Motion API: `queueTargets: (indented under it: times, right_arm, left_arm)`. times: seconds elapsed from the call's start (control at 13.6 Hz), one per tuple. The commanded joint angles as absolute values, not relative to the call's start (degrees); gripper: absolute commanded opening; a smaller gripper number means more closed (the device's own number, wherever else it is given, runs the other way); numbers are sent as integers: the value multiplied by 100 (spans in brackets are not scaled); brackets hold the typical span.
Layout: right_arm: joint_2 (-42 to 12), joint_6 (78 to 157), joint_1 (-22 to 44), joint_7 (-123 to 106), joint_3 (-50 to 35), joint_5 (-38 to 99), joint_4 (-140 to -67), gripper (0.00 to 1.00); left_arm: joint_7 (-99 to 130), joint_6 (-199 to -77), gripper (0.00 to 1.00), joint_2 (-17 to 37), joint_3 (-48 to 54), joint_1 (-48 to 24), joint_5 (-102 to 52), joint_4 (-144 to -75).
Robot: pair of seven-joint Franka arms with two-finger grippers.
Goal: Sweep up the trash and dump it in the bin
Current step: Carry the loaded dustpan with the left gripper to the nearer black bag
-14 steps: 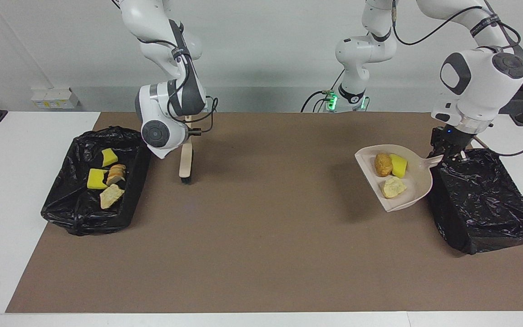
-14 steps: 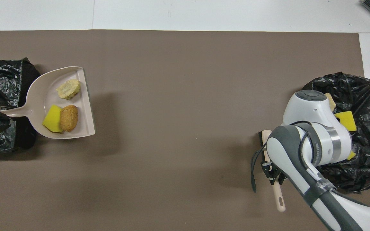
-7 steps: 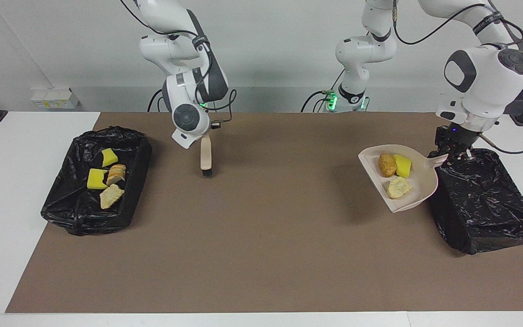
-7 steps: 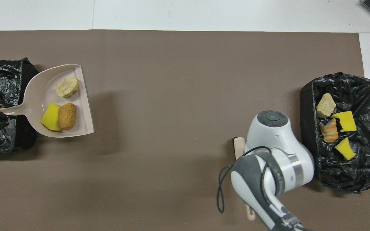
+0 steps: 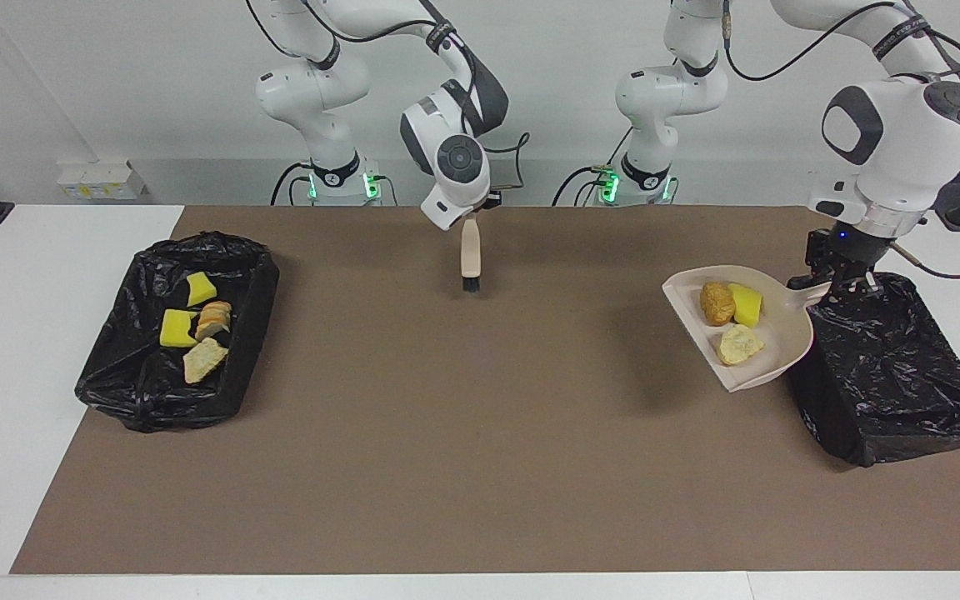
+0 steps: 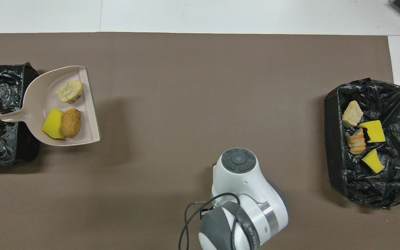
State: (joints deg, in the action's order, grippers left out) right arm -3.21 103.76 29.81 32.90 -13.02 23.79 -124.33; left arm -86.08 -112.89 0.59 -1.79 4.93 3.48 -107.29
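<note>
Across the whole table we see a brown mat (image 5: 480, 433), with a black-lined bin (image 5: 172, 358) at the right arm's end and a second lined bin (image 5: 897, 375) at the left arm's end. Nothing lies on the mat between them. Our left gripper (image 5: 842, 279) hovers over the second bin's edge, fingers clamped on the handle of the beige dustpan (image 5: 772, 350), which carries three pieces of trash (image 5: 730, 321); four more scraps (image 6: 361, 139) lie in the first bin. Our right gripper (image 5: 473, 215) has swung from beside that bin to over mid-mat, fingers shut on the brush (image 5: 471, 262), bristles hanging down. The dustpan has crept slightly toward its bin.
</note>
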Motion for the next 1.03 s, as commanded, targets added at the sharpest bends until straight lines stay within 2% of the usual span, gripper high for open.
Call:
queueTargets:
  times: [0.0, 0.22, 0.51, 0.88, 0.95]
  right_arm:
    - [-588, 10661, 3251, 3384, -1283, 2531, -12375, 0]
    - [-607, 10416, 3261, 3270, -1283, 2531, -12340, 0]
    - [-615, 10116, 3252, 3139, -1283, 2505, -12261, 0]
    - [-738, 10195, 3287, 2848, -1283, 2443, -12243, 0]
    - [-764, 10126, 3287, 2848, -1283, 2435, -12165, 48]
  left_arm:
    - [-8675, -11031, 0, 263, -202, 834, 229, -10293]
    - [-9400, -10812, 0, 666, -237, 1265, 220, -9557]
    - [-10633, -10958, 0, 1256, -1449, 976, 500, -8704]
    - [-10749, -11882, 0, 1959, -2030, 897, 1466, -8341]
    - [-10697, -11944, 0, 1995, -2022, 775, 1964, -8350]
